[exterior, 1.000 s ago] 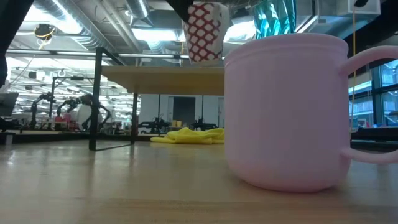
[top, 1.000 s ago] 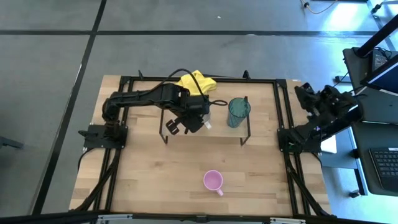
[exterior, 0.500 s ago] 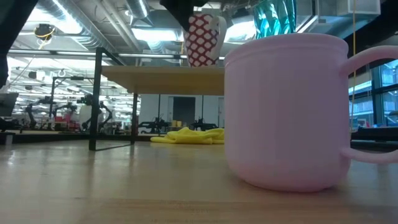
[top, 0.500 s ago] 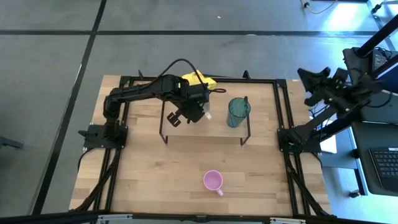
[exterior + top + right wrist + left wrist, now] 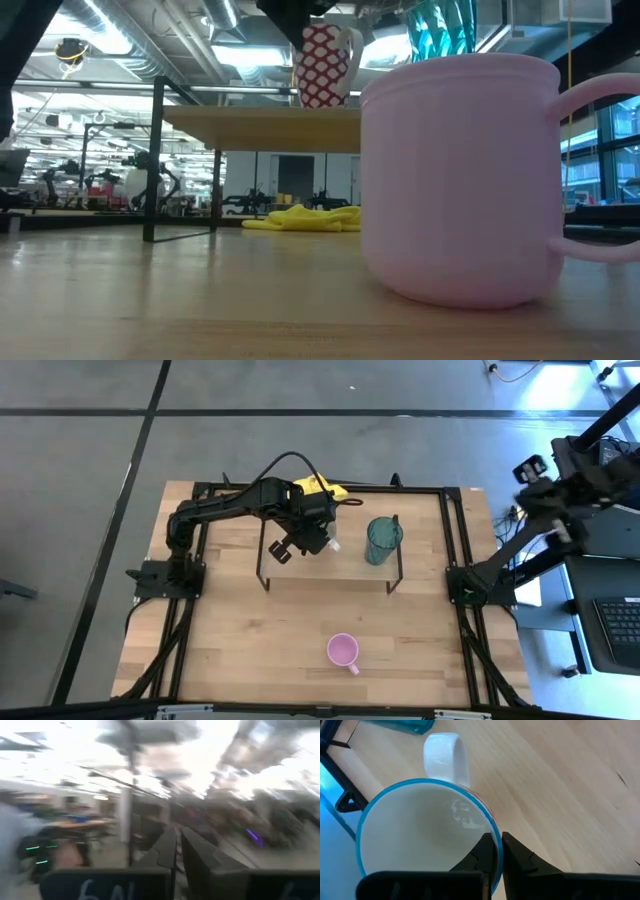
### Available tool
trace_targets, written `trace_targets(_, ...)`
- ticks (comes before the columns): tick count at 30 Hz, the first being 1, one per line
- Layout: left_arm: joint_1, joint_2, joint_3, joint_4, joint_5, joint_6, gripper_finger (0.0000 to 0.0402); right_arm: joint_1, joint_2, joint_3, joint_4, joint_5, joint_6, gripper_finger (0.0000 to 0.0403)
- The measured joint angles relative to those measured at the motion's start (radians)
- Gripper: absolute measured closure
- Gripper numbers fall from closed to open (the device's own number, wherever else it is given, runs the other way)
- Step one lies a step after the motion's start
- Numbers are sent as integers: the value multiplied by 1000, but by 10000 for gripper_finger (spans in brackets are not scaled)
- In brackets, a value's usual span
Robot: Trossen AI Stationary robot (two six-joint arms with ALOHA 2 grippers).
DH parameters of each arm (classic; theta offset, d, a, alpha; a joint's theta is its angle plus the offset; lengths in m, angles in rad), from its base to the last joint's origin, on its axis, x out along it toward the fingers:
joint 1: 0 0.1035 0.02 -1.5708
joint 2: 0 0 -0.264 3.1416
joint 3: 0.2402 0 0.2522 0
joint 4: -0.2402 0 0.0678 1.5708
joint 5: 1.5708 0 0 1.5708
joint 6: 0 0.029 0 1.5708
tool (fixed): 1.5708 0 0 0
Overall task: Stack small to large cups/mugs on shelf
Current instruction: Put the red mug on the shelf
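We see the left tool pinching the blue-rimmed, red-checked white ceramic mug's rim on the light-wood shelf; no writing legible.

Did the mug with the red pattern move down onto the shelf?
Yes. In the low view the red-patterned mug has come down: its base now meets the shelf, where a gap showed before. The left gripper pinches its rim.

The left claw pinches the white mug's blue rim above the shelf.
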Motion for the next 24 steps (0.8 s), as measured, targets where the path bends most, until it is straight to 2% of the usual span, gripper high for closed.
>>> trace_targets(2,0,0,0,0,1,1,388,32,13,23,12,-85,-94,373)
trace_targets(5,0,0,0,0,2,1,389,69,38,40,48,-73,-203,373)
trace_targets(11,13,0,0,1,0,-4,391,148,139,116,120,338,-482,373)
trace_targets(17,27,0,0,3,1,3,391,204,181,300,127,771,-714,373)
trace_targets(22,27,0,0,3,1,3,391,363,161,444,53,992,-699,373)
trace_targets(24,26,0,0,4,1,3,391,448,153,480,-43,1079,-646,373)
